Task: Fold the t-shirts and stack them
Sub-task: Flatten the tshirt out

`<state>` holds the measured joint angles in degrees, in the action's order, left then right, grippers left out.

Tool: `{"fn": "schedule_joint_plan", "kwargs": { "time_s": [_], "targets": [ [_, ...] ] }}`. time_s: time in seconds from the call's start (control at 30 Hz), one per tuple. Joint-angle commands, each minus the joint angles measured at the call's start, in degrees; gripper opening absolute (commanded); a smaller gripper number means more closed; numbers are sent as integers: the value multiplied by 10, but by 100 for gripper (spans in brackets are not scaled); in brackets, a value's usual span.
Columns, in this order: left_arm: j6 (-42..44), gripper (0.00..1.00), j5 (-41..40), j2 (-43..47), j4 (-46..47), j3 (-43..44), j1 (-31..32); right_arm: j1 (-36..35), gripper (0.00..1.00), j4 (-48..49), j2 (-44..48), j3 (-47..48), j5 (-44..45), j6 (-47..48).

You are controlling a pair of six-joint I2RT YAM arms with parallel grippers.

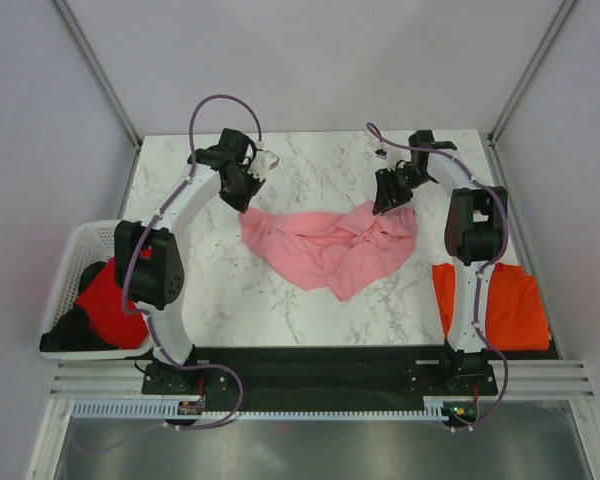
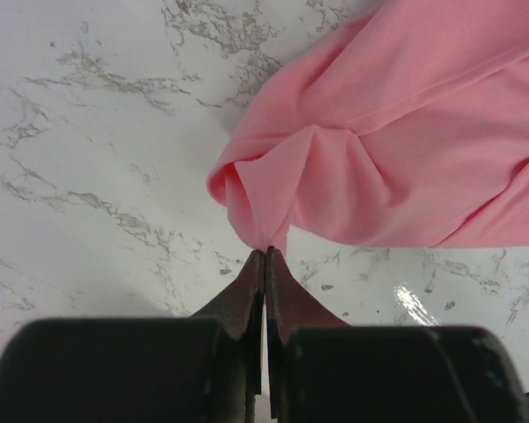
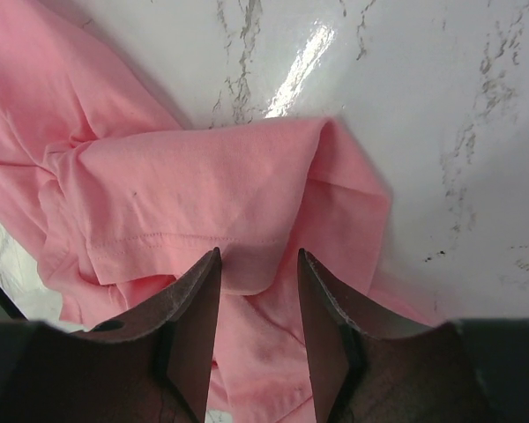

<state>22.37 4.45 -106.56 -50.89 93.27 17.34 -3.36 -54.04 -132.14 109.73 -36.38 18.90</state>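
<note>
Robot test cell, laboratory type. Marble-pattern table (image 1: pixel 310 170) enclosed on three sides by plain white panels (image 1: pixel 320 60) in aluminium posts (image 1: pixel 100 75). At the table's near edge: left arm (image 1: pixel 185 205) and right arm (image 1: pixel 475 225) bolted to a black plate (image 1: pixel 320 365), aluminium rails (image 1: pixel 320 387), slotted cable duct (image 1: pixel 280 409).

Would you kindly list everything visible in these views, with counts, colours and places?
pink t-shirt: one, light pink, crumpled mid-table between the arms
orange t-shirt: one, bright orange, lying flat at the near right, beside the right arm
red t-shirt: one, red, bunched in the basket
dark cloth: one, black, at the basket's near end; kind unclear
basket: one, white lattice, at the table's near left side
table: one, white marble pattern
left gripper: one, black, shut on the pink t-shirt's left corner
right gripper: one, black, open, fingers either side of a fold at the pink t-shirt's right end
</note>
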Motion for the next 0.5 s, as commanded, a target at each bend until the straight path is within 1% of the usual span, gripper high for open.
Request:
{"fn": "schedule_joint_plan", "kwargs": {
  "time_s": [0.0,0.13,0.3,0.4,0.47],
  "targets": [
    [3,2,-5,-10,-3,27,4,2,48,-12,0,7,-29,13],
    [2,2,-3,-15,-2,32,6,2,47,-16,0,5,-35,13],
    [2,2,-2,-19,-3,38,8,3,42,-16,2,8,-43,10],
    [3,2,-1,-19,-3,38,9,2,35,-15,4,10,-44,10],
    [3,2,-3,-18,-3,37,11,2,29,-15,7,13,-45,10]
  ]
}}
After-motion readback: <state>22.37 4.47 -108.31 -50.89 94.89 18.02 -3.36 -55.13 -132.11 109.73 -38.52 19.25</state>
